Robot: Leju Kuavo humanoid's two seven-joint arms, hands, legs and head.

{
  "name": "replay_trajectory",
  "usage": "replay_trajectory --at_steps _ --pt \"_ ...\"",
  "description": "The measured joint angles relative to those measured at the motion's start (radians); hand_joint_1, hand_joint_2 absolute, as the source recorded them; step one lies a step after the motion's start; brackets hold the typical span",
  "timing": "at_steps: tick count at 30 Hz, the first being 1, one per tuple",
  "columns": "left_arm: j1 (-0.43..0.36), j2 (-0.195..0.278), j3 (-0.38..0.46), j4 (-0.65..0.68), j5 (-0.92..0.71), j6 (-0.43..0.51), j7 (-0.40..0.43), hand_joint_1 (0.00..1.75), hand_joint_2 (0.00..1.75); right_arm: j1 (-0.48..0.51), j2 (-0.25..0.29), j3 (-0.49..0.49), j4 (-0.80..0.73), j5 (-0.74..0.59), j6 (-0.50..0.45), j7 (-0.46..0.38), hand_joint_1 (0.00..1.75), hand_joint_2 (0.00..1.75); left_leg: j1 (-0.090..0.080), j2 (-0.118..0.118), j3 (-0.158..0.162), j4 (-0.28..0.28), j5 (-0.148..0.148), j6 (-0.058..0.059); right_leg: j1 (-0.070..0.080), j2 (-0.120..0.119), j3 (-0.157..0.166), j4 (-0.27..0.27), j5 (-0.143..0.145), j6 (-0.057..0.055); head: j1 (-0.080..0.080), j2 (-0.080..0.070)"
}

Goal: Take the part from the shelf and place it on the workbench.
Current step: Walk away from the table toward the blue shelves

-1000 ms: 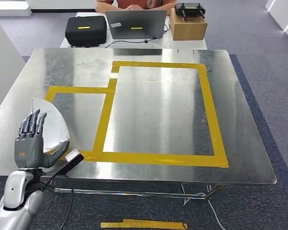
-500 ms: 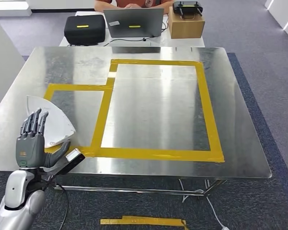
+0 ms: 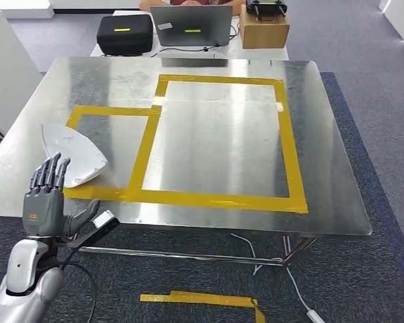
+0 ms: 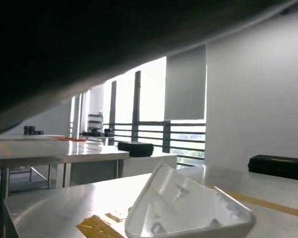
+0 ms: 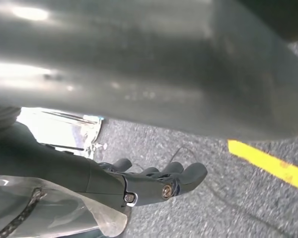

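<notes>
thin white curved plastic shell part (image 3: 74, 156) lies near-left on the steel workbench (image 3: 215, 134); likely light, slippery, best gripped by its rim. left hand (image 3: 46, 199) spread, empty; right hand (image 5: 155, 181) holds nothing, fingers loosely apart.

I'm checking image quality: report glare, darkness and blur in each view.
Head view: sharp, with window glare streaking the steel workbench. Left wrist view: dark blurred mass across the upper part, bright backlit windows, white part readable. Right wrist view: blurred grey surface close up, right hand fairly sharp.

Bright even overhead light, glare on steel workbench (image 3: 215, 145), backlit windows, dark blurred wrist foregrounds
</notes>
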State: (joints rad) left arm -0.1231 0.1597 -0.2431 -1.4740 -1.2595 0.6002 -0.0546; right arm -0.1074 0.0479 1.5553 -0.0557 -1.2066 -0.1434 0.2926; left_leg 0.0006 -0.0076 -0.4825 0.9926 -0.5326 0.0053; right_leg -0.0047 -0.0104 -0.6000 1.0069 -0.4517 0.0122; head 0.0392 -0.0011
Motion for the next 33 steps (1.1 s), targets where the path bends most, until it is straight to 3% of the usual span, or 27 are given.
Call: replay_trajectory --at_steps 3,5,7,8,9,10,12,14,15,16,18,19,21,23,24,25,26,28,30,31,33 --pt "-0.001 0.000 0.000 0.000 0.004 -0.003 0.000 0.00 0.00 0.001 -0.001 0.000 0.000 0.001 0.002 0.009 0.00 0.00 0.000 0.002 -0.010 -0.015 0.023 0.015 -0.003 0.003 -0.011 -0.002 0.008 0.021 0.000 0.000" --pt "-0.003 -0.002 0.000 0.000 0.004 -0.005 0.001 0.00 0.00 0.001 -0.002 0.000 0.000 0.002 0.002 0.015 0.00 0.00 0.004 0.006 -0.029 -0.025 0.046 0.027 -0.003 0.007 -0.037 0.050 -0.050 0.030 0.003 0.000" --pt "-0.002 -0.002 0.000 0.000 0.004 -0.006 0.001 0.00 0.00 0.001 -0.004 0.000 0.000 0.003 0.001 0.020 0.00 0.00 0.003 0.007 -0.054 -0.024 0.065 0.032 -0.005 0.009 -0.074 0.173 -0.141 0.034 0.008 0.000" --pt "0.000 -0.002 0.000 0.000 0.004 -0.007 0.002 0.00 0.00 0.001 -0.004 0.000 0.000 0.003 0.001 0.023 0.00 0.00 0.002 0.007 -0.067 -0.022 0.075 0.032 -0.005 0.009 -0.086 0.233 -0.168 0.036 0.009 0.000" --pt "0.001 -0.002 0.000 0.000 0.005 -0.008 0.003 0.00 0.00 0.002 -0.004 0.000 0.000 0.003 0.001 0.026 0.00 0.00 0.002 0.007 -0.081 -0.020 0.084 0.032 -0.006 0.009 -0.086 0.269 -0.171 0.037 0.009 0.000" --pt "0.002 -0.002 0.000 0.001 0.005 -0.009 0.003 0.00 0.00 0.002 -0.005 0.000 0.000 0.003 0.001 0.030 0.00 0.00 0.001 0.007 -0.095 -0.017 0.093 0.030 -0.005 0.009 -0.070 0.270 -0.153 0.037 0.010 0.000" --pt "0.005 -0.002 -0.001 0.001 0.006 -0.010 0.005 0.00 0.00 0.000 -0.007 0.000 0.000 0.003 0.000 0.035 0.00 0.00 0.001 0.006 -0.119 -0.010 0.107 0.026 -0.005 0.009 0.013 0.168 -0.095 0.033 0.015 0.000" --pt "0.008 -0.003 -0.001 0.002 0.009 -0.012 0.007 0.00 0.00 -0.003 -0.009 0.000 0.000 0.003 0.001 0.037 0.00 0.00 -0.002 0.005 -0.137 -0.001 0.120 0.018 -0.004 0.013 0.112 0.021 -0.085 0.027 0.023 0.000" --pt "0.009 -0.003 -0.001 0.004 0.011 -0.014 0.008 0.00 0.00 -0.004 -0.010 0.000 0.000 0.003 0.001 0.038 0.00 0.00 -0.003 0.005 -0.142 0.001 0.128 0.013 -0.002 0.015 0.139 -0.024 -0.092 0.024 0.026 0.000" --pt "0.011 -0.004 -0.001 0.007 0.012 -0.017 0.010 0.00 0.00 -0.004 -0.011 0.000 0.000 0.003 0.001 0.039 0.00 0.00 -0.003 0.005 -0.146 0.001 0.137 0.007 0.000 0.017 0.150 -0.045 -0.097 0.022 0.029 0.000" --pt "0.018 -0.007 0.000 0.024 0.015 -0.026 0.014 0.00 0.00 -0.002 -0.013 0.000 0.000 0.002 0.004 0.041 0.00 0.00 -0.002 0.004 -0.152 0.000 0.146 -0.004 -0.001 0.014 0.136 -0.049 -0.084 0.009 0.031 0.000" --pt "0.022 -0.008 0.000 0.037 0.016 -0.029 0.017 0.00 0.00 -0.002 -0.014 0.000 0.000 0.001 0.005 0.043 0.00 0.00 -0.001 0.003 -0.158 0.012 0.128 -0.010 -0.002 0.012 0.128 -0.051 -0.075 -0.001 0.030 0.000" --pt "0.028 -0.012 0.002 0.079 0.019 -0.031 0.023 0.00 0.00 -0.002 -0.018 0.000 0.000 0.000 0.009 0.047 0.00 0.00 0.003 0.004 -0.185 0.099 0.041 -0.021 -0.004 0.006 0.110 -0.052 -0.054 -0.017 0.026 0.000" --pt "0.034 -0.020 0.003 0.132 0.022 -0.029 0.028 0.00 0.00 -0.001 -0.021 0.000 0.001 0.000 0.011 0.052 0.00 0.00 0.007 0.005 -0.214 0.233 -0.044 -0.029 -0.001 0.004 0.081 -0.047 -0.034 -0.023 0.023 0.000" --pt "0.038 -0.024 0.004 0.159 0.024 -0.026 0.030 0.00 0.00 -0.001 -0.023 0.000 0.001 0.002 0.012 0.055 0.00 0.00 0.009 0.005 -0.216 0.276 -0.056 -0.031 0.000 0.003 0.066 -0.043 -0.024 -0.023 0.023 0.000" --pt "0.041 -0.029 0.005 0.188 0.027 -0.023 0.032 0.00 0.00 0.000 -0.024 0.000 0.002 0.006 0.012 0.057 0.00 0.00 0.009 0.005 -0.202 0.287 -0.047 -0.031 0.001 0.002 0.049 -0.038 -0.016 -0.023 0.022 0.000" --pt "0.043 -0.033 0.006 0.217 0.029 -0.020 0.033 0.00 0.00 0.001 -0.025 0.000 0.002 0.010 0.013 0.058 0.00 0.00 0.010 0.005 -0.172 0.260 -0.023 -0.029 0.002 0.002 0.033 -0.031 -0.009 -0.021 0.022 0.000" --pt "0.045 -0.042 0.011 0.264 0.033 -0.012 0.034 0.00 0.00 0.001 -0.027 0.000 0.002 0.018 0.013 0.061 0.00 0.00 0.008 0.005 -0.073 0.126 0.013 -0.021 0.004 0.002 0.003 -0.019 0.006 -0.015 0.022 0.000" --pt "0.045 -0.049 0.016 0.295 0.034 -0.005 0.036 0.00 0.00 0.002 -0.027 0.000 0.002 0.021 0.013 0.063 0.00 0.00 0.004 0.004 -0.002 0.010 0.009 -0.010 0.005 0.001 -0.012 -0.013 0.021 -0.004 0.022 0.000" --pt "0.045 -0.052 0.018 0.308 0.034 -0.003 0.036 0.00 0.00 0.002 -0.028 0.000 0.003 0.021 0.013 0.063 0.00 0.00 0.000 0.003 0.010 -0.014 0.003 -0.005 0.005 0.001 -0.016 -0.014 0.029 0.002 0.021 0.000" --pt "0.046 -0.057 0.022 0.332 0.035 -0.001 0.036 0.00 0.00 0.003 -0.029 0.000 0.003 0.022 0.013 0.063 0.00 0.00 -0.001 0.005 0.000 -0.022 0.020 0.008 0.003 0.001 -0.020 -0.017 0.041 0.015 0.018 0.000"
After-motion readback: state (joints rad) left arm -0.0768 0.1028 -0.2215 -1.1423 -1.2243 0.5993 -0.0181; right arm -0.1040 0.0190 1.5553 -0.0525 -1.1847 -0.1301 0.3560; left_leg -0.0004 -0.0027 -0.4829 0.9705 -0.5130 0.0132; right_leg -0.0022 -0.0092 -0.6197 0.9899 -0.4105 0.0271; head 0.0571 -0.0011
